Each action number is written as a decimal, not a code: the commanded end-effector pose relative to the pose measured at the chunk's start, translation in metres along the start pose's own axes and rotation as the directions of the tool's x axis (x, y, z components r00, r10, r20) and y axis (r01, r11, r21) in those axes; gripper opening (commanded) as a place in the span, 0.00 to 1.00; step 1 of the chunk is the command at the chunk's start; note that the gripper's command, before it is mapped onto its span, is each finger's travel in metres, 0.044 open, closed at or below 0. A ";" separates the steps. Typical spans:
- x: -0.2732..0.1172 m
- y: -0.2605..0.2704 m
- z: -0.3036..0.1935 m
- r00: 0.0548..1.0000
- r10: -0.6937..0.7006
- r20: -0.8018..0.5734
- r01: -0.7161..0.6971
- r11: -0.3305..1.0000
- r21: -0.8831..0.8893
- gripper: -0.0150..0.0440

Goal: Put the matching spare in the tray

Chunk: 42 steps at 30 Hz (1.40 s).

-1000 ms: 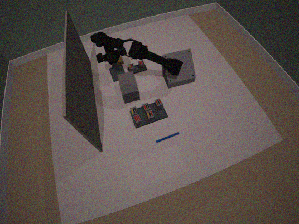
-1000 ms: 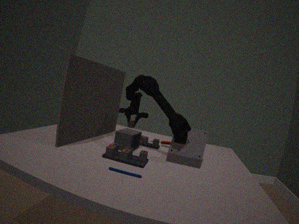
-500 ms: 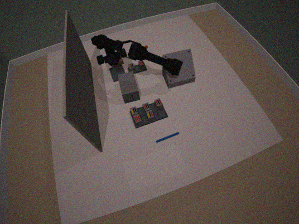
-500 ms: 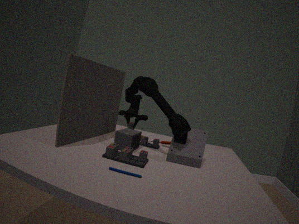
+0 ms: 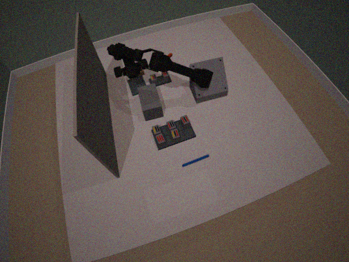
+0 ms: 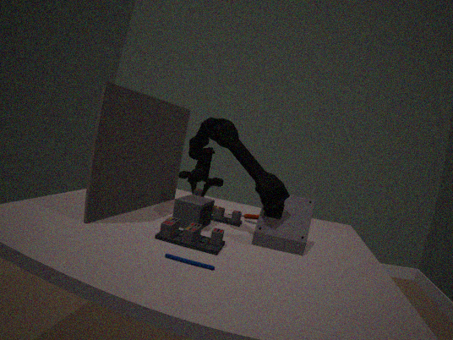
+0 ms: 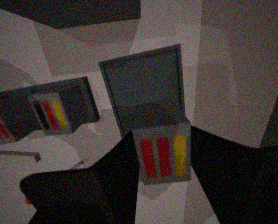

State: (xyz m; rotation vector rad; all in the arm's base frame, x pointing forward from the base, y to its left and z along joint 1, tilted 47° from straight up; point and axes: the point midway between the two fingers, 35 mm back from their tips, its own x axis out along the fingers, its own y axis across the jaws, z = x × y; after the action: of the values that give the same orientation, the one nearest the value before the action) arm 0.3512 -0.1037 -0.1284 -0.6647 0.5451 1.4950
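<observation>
Small grey block with red, red and yellow stripes on top (image 7: pixel 162 152) (image 6: pixel 199 192): in the claw, above near edge of shallow dark grey square tray (image 7: pixel 142 82) (image 5: pixel 137 85). Black two-fingered claw (image 6: pixel 199 189) (image 7: pixel 157 128) part-shut, pinching block by its sides; no slack to be seen.

Step in hand, prob.: lowering into tray. To do well: shift block further inward over tray floor, clear of rim, square up w/ walls, ease down slowly, open only once seated, then lift straight up. Watch fingers vs. tray wall, also big plain grey box (image 5: pixel 150 101) (image 6: pixel 193 210) close by claw.

Block's look: boxy, striped face up, approx. level, slightly turned vs. tray; stripes crisp enough to read in wrist view. Match w/ mounted unit's code: can't confirm, back not readable here.

Further out, beside tray: dark rack w/ striped grey blocks (image 7: pixel 80 97) (image 5: pixel 161 82). Well apart from claw: blue rod (image 5: pixel 195 160) (image 6: pixel 189 261).
</observation>
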 end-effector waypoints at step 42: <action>0.045 0.005 0.004 1.000 0.000 0.010 0.000 1.000 0.006 0.25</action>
State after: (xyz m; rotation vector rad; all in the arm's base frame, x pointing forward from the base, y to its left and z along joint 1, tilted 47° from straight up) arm 0.3476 -0.0711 -0.1554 -0.6614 0.5401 1.4968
